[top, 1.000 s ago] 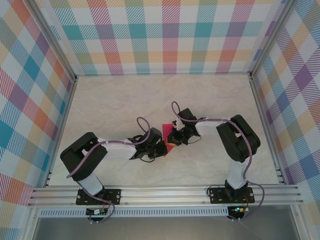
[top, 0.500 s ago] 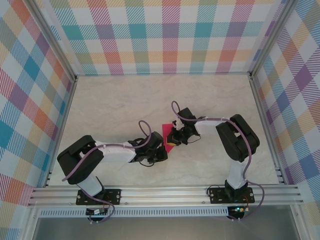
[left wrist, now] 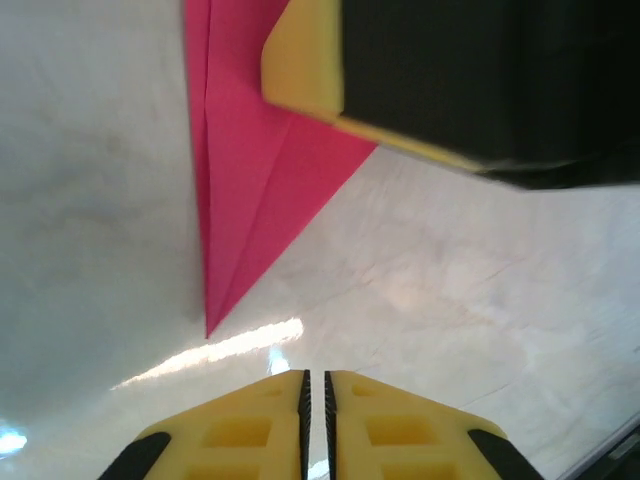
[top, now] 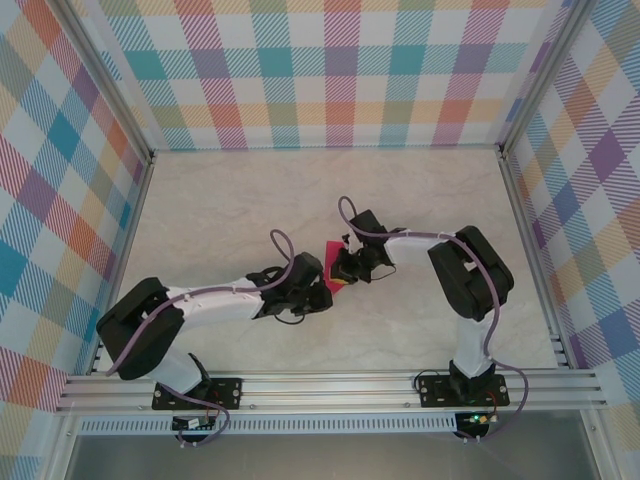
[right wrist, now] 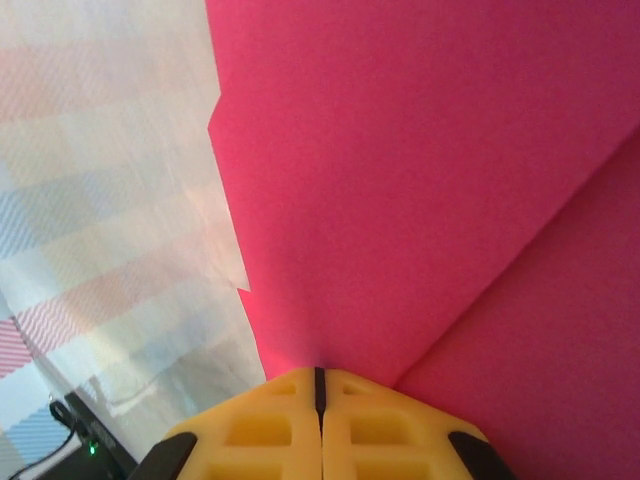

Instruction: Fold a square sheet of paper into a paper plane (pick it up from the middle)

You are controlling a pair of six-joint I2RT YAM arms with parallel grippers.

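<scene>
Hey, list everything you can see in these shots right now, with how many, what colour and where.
folded magenta-pink sheet of paper: one, magenta-pink, mid-table, folded to a point.
pale marbled table: one, off-white, under everything.
plaid-patterned walls: three, multicolour checks, back and both sides.
silver metal frame rails: several, grey, near edge and corners.
left gripper: one, yellow and black, just short of the paper's tip, fingers a slit apart, empty.
right gripper: one, yellow and black, shut on the paper's edge.

left arm [top: 205, 300]: elbow sunk leftward | right pincer [top: 338, 275], pink paper [top: 329, 251]: nudged left, farther back
</scene>
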